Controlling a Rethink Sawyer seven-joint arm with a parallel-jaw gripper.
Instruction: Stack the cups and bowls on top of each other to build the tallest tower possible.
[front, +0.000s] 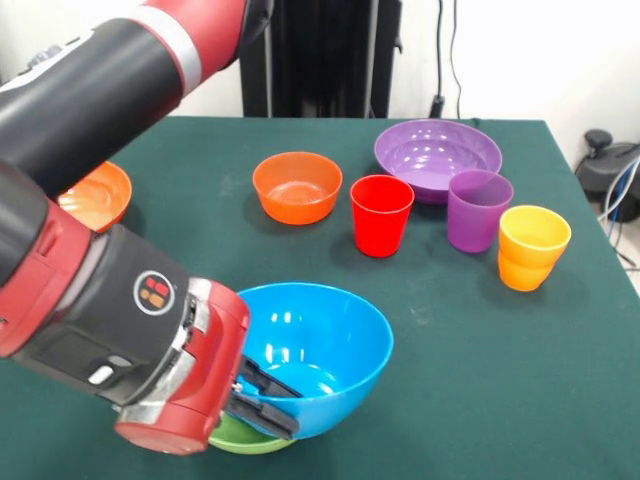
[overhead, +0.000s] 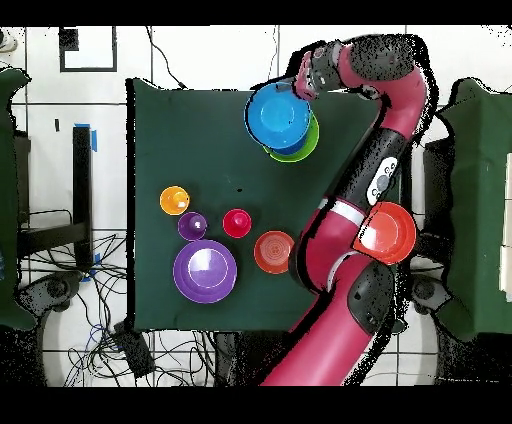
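Observation:
My gripper (front: 268, 398) is shut on the near-left rim of the deep light blue bowl (front: 320, 345), one finger inside and one outside. It holds the bowl tilted over the lime green bowl (front: 243, 440), which shows only as a sliver beneath. In the overhead view the gripper (overhead: 298, 88) is at the blue bowl (overhead: 278, 117), which overlaps the green bowl (overhead: 303, 148). The red cup (front: 381, 214), purple cup (front: 479, 209) and orange cup (front: 533, 246) stand upright in a row. The small dark blue bowl is hidden.
The small orange bowl (front: 297, 186) and the wide purple bowl (front: 437, 155) sit behind the cups. The wide orange-red bowl (front: 95, 195) sits at the left, partly behind my arm, near the table edge (overhead: 388, 232).

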